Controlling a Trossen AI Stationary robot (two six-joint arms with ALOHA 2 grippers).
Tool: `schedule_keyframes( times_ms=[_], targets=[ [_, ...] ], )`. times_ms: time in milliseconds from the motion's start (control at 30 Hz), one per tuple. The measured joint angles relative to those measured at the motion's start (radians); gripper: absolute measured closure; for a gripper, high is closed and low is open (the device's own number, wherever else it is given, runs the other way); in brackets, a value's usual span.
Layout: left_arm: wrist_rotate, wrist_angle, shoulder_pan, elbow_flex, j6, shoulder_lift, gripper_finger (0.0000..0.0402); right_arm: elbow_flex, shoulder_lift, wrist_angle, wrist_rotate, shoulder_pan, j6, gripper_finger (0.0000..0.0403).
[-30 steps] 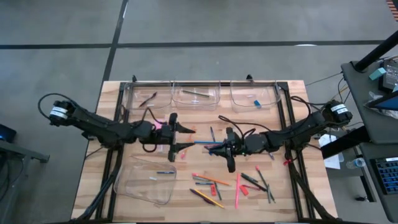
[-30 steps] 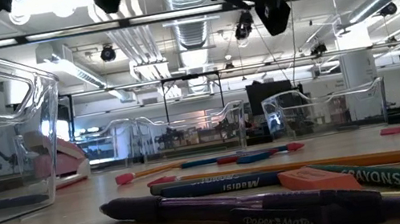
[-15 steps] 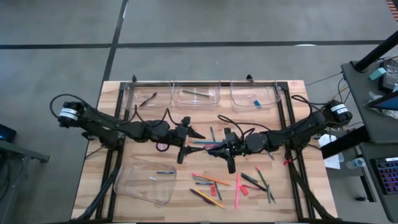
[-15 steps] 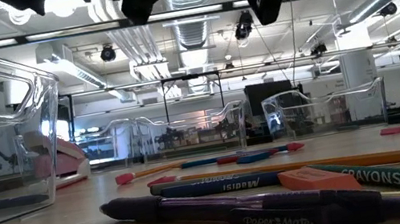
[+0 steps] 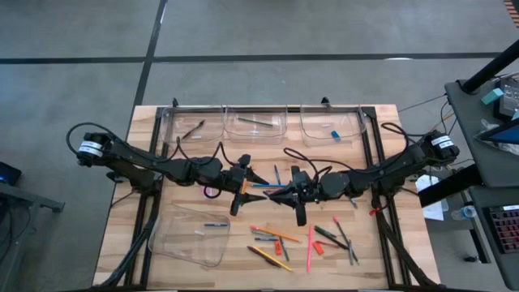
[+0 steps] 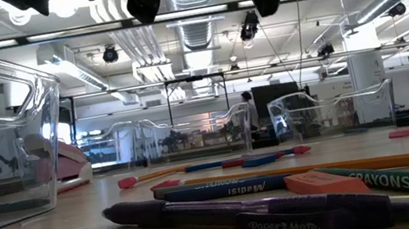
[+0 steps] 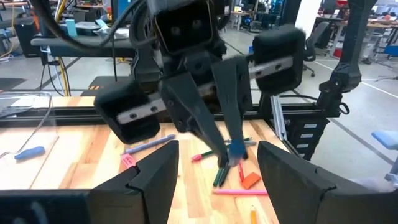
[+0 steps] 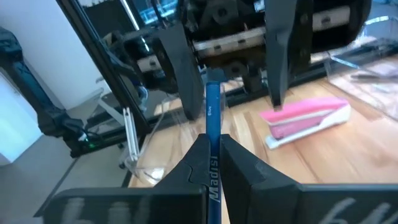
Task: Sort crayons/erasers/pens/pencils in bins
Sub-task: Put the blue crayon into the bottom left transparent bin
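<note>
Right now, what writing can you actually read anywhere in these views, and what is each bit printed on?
"CRAYONS" on the green stick near the low camera.
"Paper Mate" on the dark purple pen at the front.
"Madisi", upside down there, on the dark blue stick behind that pen.
"Madisi" and a small "blue" on the blue pencil clamped in the right gripper.
Nothing else is readable.

A robotics lab: exposed ceiling ducts (image 6: 189,34), strip lights, workbenches and monitors (image 6: 275,96) behind.
</note>
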Motion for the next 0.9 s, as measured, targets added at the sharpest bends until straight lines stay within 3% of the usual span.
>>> schedule_keyframes(
  times_ms=[500,667,900],
  targets=[
    [0.002,0.025,0.000,-0.003,0.006,0.000,0.0209,0.017,0.000,-0.031,0.002,-0.014,-0.037,0.0391],
    [0.011,0.023,0.000,-0.005,0.007,0.000,0.0268,0.017,0.000,-0.032,0.002,-0.014,-0.042,0.0391],
    [0.017,-0.009,0.001,-0.002,0.029,0.000,0.0381,0.017,0.000,-0.044,0.003,-0.014,-0.050,0.0390]
  ],
)
